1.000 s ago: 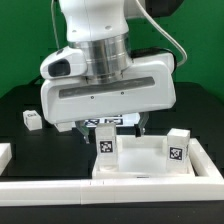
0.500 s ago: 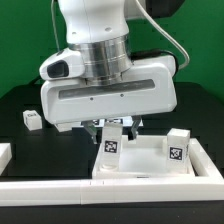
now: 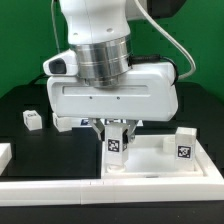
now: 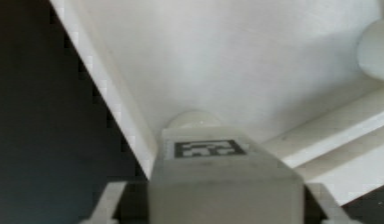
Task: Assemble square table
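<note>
as it points down, the end effector grips a leg.

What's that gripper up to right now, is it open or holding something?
Gripper: closed on the sides of a white leg that stands upright at a corner of the square table.

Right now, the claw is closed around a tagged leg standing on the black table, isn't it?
No: the leg in the gripper stands on the white square tabletop, not the black table; the exterior view shows it.
</note>
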Controlling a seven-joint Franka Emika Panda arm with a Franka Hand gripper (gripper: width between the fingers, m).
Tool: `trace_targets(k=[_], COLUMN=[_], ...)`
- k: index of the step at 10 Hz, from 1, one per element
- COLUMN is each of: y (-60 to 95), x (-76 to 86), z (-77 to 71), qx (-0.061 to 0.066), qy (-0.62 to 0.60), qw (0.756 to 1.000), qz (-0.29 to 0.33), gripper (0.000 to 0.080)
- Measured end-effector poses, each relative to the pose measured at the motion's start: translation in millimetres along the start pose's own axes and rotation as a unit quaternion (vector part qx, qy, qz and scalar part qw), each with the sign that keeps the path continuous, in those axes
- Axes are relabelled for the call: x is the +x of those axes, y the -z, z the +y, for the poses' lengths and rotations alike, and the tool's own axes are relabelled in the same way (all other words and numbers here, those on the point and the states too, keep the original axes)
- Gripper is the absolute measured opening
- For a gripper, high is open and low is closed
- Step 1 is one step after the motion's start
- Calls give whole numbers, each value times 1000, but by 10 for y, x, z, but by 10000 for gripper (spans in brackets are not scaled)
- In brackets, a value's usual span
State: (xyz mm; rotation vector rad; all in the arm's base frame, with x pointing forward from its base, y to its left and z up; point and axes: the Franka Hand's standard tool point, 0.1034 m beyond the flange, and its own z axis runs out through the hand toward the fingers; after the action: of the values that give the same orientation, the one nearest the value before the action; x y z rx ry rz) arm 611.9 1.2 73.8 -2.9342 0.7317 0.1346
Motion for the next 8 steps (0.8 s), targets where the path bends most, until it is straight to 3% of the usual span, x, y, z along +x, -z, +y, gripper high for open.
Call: trace_targets(k=[3, 5, 6, 7, 8], y=[-20, -27, -26, -23, -24], x=[42, 95, 104, 112, 114], z=[-27, -17, -6, -30, -31], qx=[17, 70, 82, 74, 75], qy=[-192, -360, -411, -424, -423], qw=[981, 930, 908, 903, 903], qz=[-6, 4, 5, 1, 1], gripper=[290, 290, 290, 290, 290])
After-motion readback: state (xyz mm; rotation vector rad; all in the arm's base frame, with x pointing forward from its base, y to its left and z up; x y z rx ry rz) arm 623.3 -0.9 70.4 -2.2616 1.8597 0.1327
